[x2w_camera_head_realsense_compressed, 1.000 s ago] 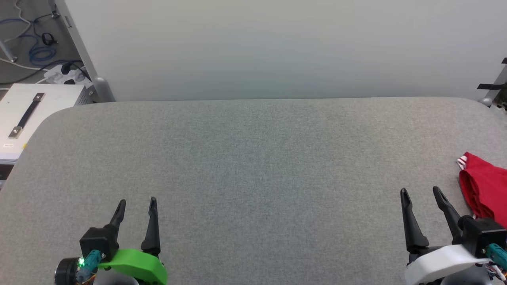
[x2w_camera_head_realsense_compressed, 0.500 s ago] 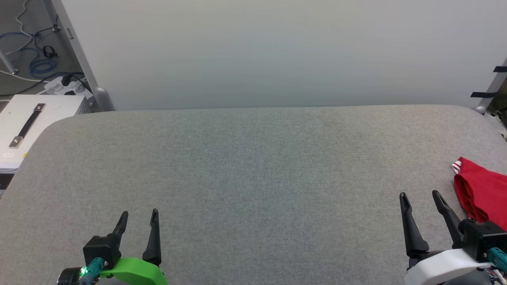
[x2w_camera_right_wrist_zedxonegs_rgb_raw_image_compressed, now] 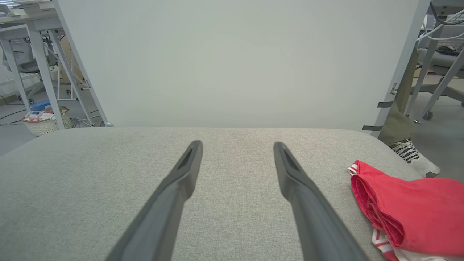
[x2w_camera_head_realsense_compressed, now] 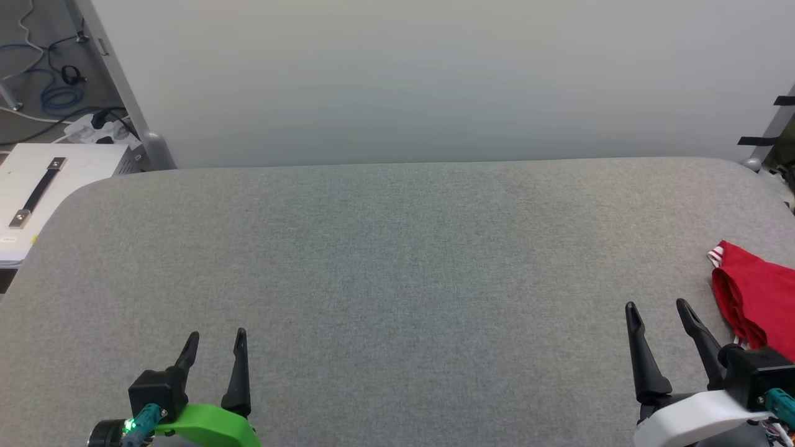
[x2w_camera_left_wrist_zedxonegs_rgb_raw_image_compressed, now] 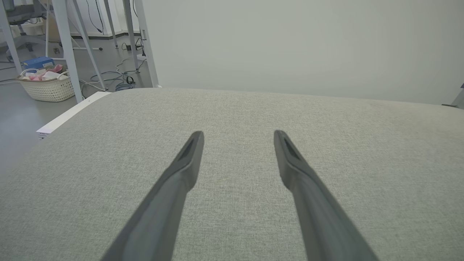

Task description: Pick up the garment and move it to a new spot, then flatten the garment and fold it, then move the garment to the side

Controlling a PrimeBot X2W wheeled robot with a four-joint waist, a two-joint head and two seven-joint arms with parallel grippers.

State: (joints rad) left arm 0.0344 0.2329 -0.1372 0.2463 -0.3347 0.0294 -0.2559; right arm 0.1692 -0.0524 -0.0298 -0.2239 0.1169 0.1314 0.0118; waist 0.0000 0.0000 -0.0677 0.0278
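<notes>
I am looking down on a wide grey fabric-covered table (x2w_camera_head_realsense_compressed: 397, 261) with rounded corners. A plain pale wall panel (x2w_camera_head_realsense_compressed: 435, 81) is standing along its far edge.

The garment, a red jersey-style shirt (x2w_camera_head_realsense_compressed: 754, 298), is lying bunched in a folded heap at the right end of the table, towards the near side. The head view's right edge is cutting it off. A bit of red-white striped trim is showing at its far left corner. In the right wrist view the shirt (x2w_camera_right_wrist_zedxonegs_rgb_raw_image_compressed: 417, 206) is showing more striped trim and some white cloth under its near edge.

My right gripper (x2w_camera_head_realsense_compressed: 657, 304), on its white mount, is hovering just left of the shirt. Its two long dark fingers are spread apart, holding nothing and touching no cloth. The right wrist view is showing bare grey fabric in the gap of that gripper (x2w_camera_right_wrist_zedxonegs_rgb_raw_image_compressed: 237, 144).

My left gripper (x2w_camera_head_realsense_compressed: 217, 334), on its green mount, is sitting at the near left, well apart from the shirt. Its fingers are also parted and empty, over bare table in the left wrist view (x2w_camera_left_wrist_zedxonegs_rgb_raw_image_compressed: 238, 133).

A white box with a black strap handle (x2w_camera_head_realsense_compressed: 37, 186) is standing off the far left corner. A cream woven basket (x2w_camera_left_wrist_zedxonegs_rgb_raw_image_compressed: 45, 85) is sitting on the floor beyond. A person's striped sneaker (x2w_camera_right_wrist_zedxonegs_rgb_raw_image_compressed: 413, 156) is resting on the floor past the right end.
</notes>
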